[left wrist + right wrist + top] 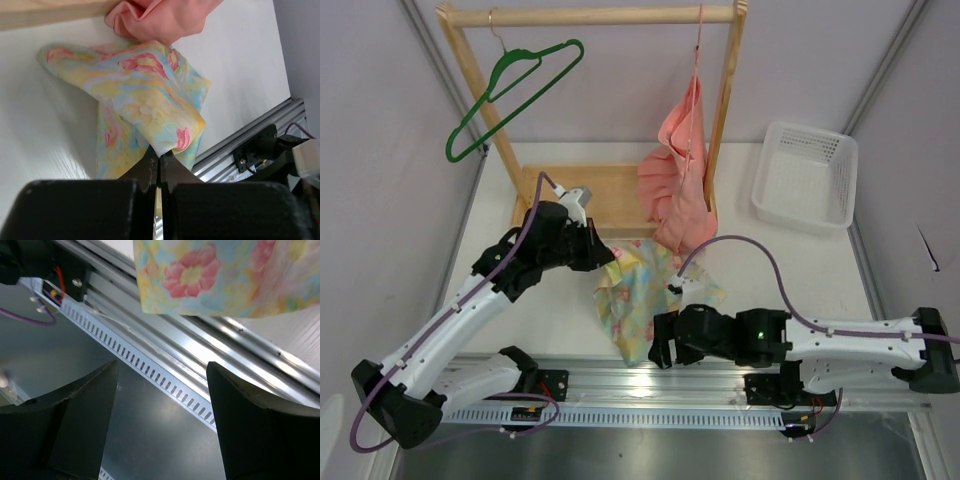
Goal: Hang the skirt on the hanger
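Observation:
The skirt (640,295), pastel yellow, mint and blue with pink flowers, lies crumpled on the white table near its front edge. My left gripper (605,258) is shut on a folded corner of the skirt (145,95); in the left wrist view the jaws (160,157) pinch the cloth tip. My right gripper (658,352) is open and empty, raised above the table at the skirt's front edge; its wrist view shows the skirt's hem (225,275) above the spread jaws (162,365). The dark green hanger (515,85) hangs tilted from the wooden rail at the back left, far from both grippers.
A wooden rack (590,15) stands at the back, its base board on the table. A salmon-pink ruffled garment (682,170) hangs from its right side, touching the skirt's far edge. A white basket (805,178) sits at the back right. A metal rail (650,385) runs along the front.

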You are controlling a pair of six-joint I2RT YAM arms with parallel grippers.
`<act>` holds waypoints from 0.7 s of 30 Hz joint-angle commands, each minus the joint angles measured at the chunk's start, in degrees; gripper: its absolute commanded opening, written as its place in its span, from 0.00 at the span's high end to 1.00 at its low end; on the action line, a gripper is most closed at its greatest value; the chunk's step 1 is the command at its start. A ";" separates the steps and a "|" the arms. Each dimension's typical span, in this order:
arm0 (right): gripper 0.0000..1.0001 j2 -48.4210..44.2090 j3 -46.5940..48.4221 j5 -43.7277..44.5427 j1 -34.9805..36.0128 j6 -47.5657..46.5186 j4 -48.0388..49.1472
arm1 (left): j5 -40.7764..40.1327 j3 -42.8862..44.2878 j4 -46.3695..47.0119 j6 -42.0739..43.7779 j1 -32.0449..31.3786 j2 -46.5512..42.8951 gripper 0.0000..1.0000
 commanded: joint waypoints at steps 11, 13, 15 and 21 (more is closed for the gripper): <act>0.14 15.19 -0.61 7.34 7.03 10.15 15.15 | 4.78 3.46 -2.44 1.84 -0.67 -0.26 1.00; 0.14 18.08 1.59 7.42 7.47 9.44 14.72 | 4.70 4.25 -2.97 1.93 -1.28 0.27 1.00; 0.13 19.94 2.82 8.21 7.65 9.17 14.01 | 4.52 5.39 -3.58 2.02 -1.64 0.53 1.00; 0.13 27.06 6.16 9.70 6.42 7.43 14.28 | 4.52 7.59 -4.90 2.19 -2.52 0.80 1.00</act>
